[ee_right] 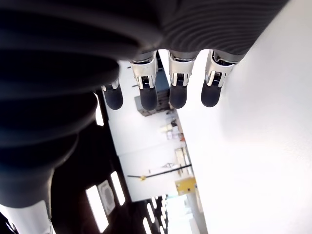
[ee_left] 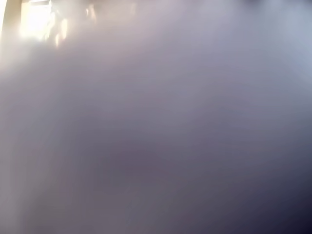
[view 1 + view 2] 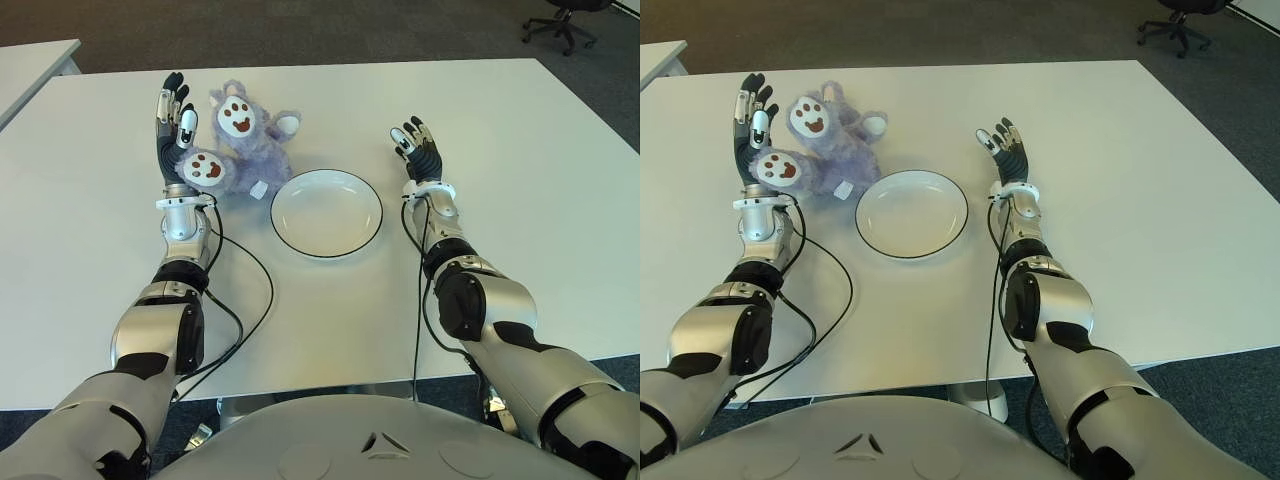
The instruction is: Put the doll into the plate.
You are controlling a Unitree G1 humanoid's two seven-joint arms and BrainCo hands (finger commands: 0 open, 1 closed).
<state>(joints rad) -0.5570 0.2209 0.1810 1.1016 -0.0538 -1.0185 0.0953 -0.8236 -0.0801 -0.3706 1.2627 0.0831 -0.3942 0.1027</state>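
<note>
The left robot hand point(image 3: 175, 125) stands with fingers spread and upright, its palm against the far-left side of the purple doll point(image 3: 240, 140), one paw overlapping the palm; nothing is clasped yet. The doll lies on the table point(image 3: 520, 200) just beside the plate point(image 3: 327, 212), at the plate's far-left edge. The right robot hand point(image 3: 415, 150) shows to the right of the plate, fingers extended, holding nothing. The step in hand looks like the approach to grasp; next the left fingers must close round the doll, lift it and carry it over the plate.
</note>
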